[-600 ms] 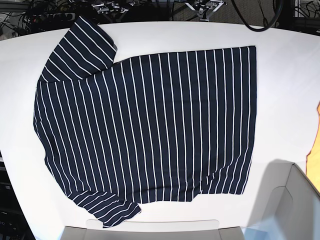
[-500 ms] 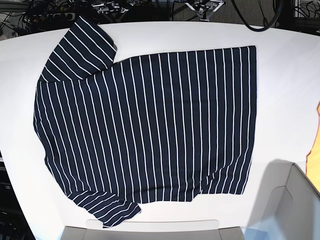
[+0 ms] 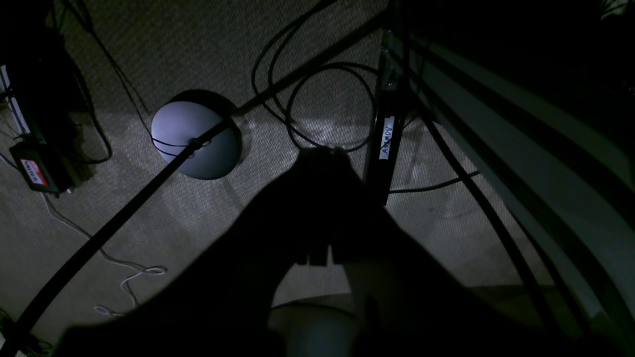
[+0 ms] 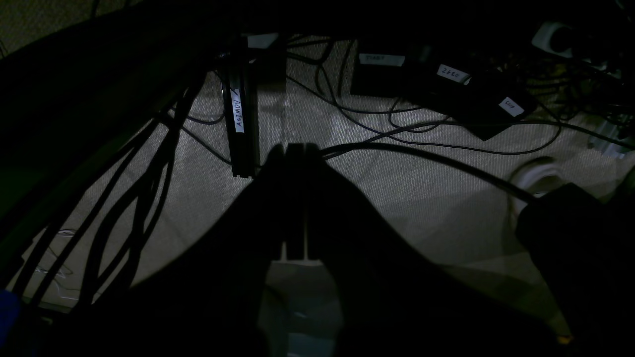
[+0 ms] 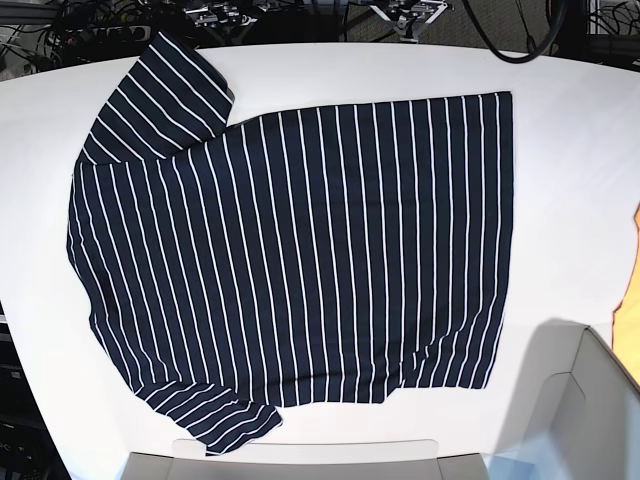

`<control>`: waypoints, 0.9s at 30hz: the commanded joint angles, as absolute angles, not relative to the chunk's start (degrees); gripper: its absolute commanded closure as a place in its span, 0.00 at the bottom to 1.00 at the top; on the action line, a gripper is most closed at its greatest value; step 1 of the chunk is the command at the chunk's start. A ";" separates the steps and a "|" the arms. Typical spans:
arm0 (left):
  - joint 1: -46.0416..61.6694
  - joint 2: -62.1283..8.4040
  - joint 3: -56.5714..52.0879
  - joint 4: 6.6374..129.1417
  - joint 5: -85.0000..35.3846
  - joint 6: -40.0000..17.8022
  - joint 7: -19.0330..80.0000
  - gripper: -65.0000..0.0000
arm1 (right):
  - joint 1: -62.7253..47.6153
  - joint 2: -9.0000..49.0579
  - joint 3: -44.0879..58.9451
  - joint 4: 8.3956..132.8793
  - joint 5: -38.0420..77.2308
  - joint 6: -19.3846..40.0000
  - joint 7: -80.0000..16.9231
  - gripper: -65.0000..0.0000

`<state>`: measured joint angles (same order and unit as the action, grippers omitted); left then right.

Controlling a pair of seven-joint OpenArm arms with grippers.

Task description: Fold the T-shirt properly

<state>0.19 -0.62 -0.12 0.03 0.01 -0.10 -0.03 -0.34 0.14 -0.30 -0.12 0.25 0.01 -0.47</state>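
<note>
The T-shirt (image 5: 300,260), dark navy with thin white stripes, lies spread flat on the white table (image 5: 570,180) in the base view. One sleeve points to the far left corner, the other to the near left edge. Both grippers show in part at the far edge of the base view. In the left wrist view my left gripper (image 3: 321,152) is a dark silhouette with its fingers pressed together, hanging over the carpeted floor. In the right wrist view my right gripper (image 4: 295,148) is also a dark silhouette with its fingers together over the floor. Both hold nothing.
A grey box edge (image 5: 300,460) runs along the table's near side, with another box (image 5: 590,400) at the near right. An orange thing (image 5: 632,290) shows at the right edge. Cables (image 3: 317,99), a round stand base (image 3: 196,139) and power bricks (image 4: 446,84) lie on the floor.
</note>
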 commanded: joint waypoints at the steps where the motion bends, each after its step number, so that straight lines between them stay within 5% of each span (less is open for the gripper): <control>1: 0.66 -0.48 -0.22 0.13 0.22 -0.22 -0.31 1.00 | -0.40 0.31 -0.31 0.00 0.48 0.40 -0.48 0.99; 27: 1.89 -0.57 -0.31 0.04 0.13 0.13 -5.41 1.00 | -0.13 0.22 -0.04 0.00 0.57 0.40 -0.48 0.99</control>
<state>1.74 -0.64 -0.12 0.10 0.01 -0.05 -5.61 -0.19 0.27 -0.14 -0.12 0.27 0.01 -0.47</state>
